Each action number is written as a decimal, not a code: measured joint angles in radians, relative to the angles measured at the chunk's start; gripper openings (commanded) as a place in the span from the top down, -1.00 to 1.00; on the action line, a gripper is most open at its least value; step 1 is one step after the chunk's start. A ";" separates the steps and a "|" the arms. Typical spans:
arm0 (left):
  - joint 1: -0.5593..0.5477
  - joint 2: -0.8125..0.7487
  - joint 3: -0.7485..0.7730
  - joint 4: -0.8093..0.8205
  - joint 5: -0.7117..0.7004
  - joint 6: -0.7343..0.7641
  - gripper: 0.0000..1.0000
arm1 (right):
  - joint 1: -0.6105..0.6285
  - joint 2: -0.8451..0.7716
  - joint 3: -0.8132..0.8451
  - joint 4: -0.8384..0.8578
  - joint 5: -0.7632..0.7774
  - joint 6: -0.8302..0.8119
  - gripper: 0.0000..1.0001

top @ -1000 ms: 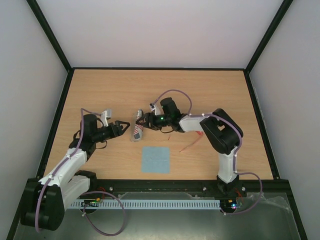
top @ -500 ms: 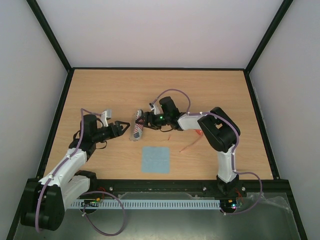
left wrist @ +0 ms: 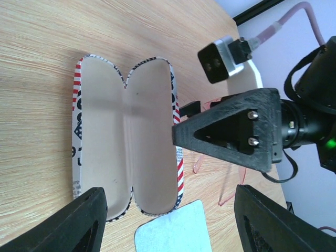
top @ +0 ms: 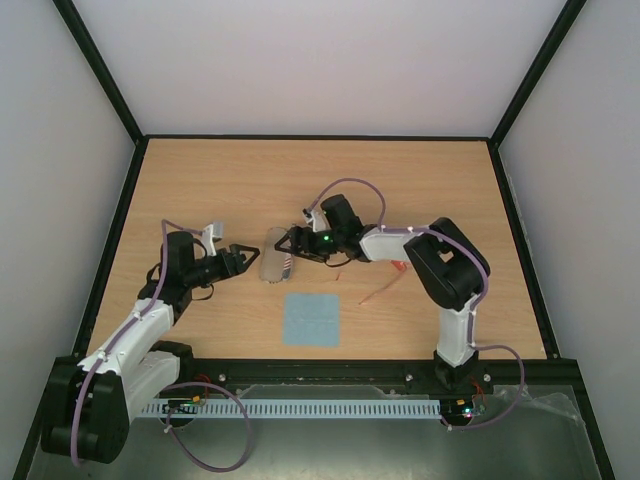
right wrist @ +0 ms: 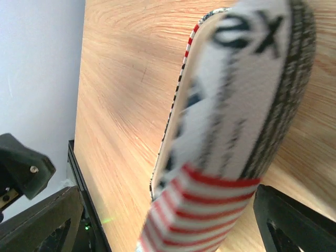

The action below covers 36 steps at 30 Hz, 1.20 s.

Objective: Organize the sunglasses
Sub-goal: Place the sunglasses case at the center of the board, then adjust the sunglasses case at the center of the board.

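We see the sunglasses lying on the desk close beside the bend of the right arm, on the side toward the bases. They are outside the case and well apart from both sets of jaws. The stars-and-stripes case lies open with its pale lining facing up, between the two arms near the middle of the desk. The right jaws stand spread wide at the case's right edge. From the right wrist, the patterned shell fills the view between the two fingers, which sit far out at either side. From the left wrist, one black finger of the right arm reaches to the rim of the case; we cannot tell whether it touches. The left jaws are spread too, pinching nothing, pointed at the case's left side and just short of it. The light-blue cloth lies flat nearer the bases, apart from the case and the sunglasses.
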 measured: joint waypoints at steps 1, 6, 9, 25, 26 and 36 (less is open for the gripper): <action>0.000 0.000 0.000 0.000 0.000 -0.001 -0.38 | 0.000 -0.015 -0.007 -0.009 0.009 -0.007 -0.82; 0.000 -0.002 -0.008 0.006 0.000 -0.003 -0.38 | -0.002 -0.097 -0.056 -0.042 0.044 -0.034 -0.83; 0.000 -0.009 -0.012 0.007 0.000 -0.006 -0.38 | 0.005 -0.162 -0.098 -0.082 0.081 -0.059 -0.82; 0.001 -0.043 -0.028 0.014 0.000 -0.024 -0.37 | 0.251 -0.252 -0.103 -0.421 0.572 -0.164 0.19; 0.000 -0.043 -0.028 0.014 0.000 -0.024 -0.37 | 0.250 -0.252 -0.099 -0.436 0.595 -0.159 0.28; 0.001 -0.067 -0.028 0.013 0.000 -0.024 -0.37 | 0.250 -0.182 0.020 -0.498 0.721 -0.176 0.38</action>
